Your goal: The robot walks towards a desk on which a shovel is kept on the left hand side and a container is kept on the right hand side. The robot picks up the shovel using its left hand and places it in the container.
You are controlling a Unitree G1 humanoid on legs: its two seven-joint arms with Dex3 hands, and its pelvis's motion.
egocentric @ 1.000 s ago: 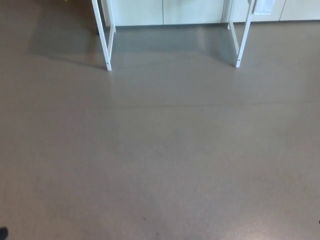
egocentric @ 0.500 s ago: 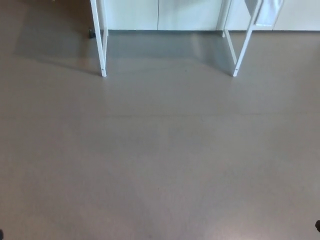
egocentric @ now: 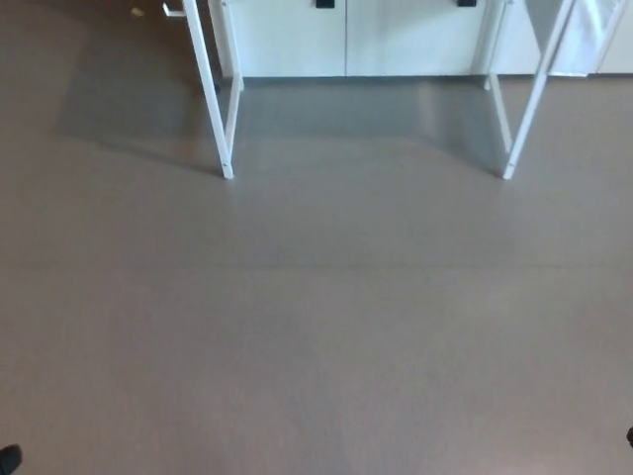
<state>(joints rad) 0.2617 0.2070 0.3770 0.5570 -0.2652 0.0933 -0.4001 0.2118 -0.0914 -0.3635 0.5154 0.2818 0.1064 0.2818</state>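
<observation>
The shovel and the container do not show in the head view. The top of the desk lies beyond the upper edge of the picture, so how they look and where they rest on it cannot be told.

Of the desk, only 4 thin white legs are in view. The left front leg (egocentric: 213,89) slants down to a foot on the floor (egocentric: 316,327), with a second leg just behind it that meets it near the foot. The right front leg (egocentric: 529,109) slants the other way, down and inward, with its own rear leg just beside it. The 2 pairs stand well apart, and a dull shadow lies on the floor between and to the left of them.

Behind the legs runs a row of white cabinets (egocentric: 297,40) with 2 small dark handles at the very top edge. The floor is plain grey-brown and fills most of the picture.

A small black shape in the lower left corner seems to be the tip of the left hand (egocentric: 8,459), and a thinner dark sliver at the right edge, low down, the right hand (egocentric: 630,436). Too little of either shows to tell how far open it is or whether it holds anything; neither touches the desk
</observation>
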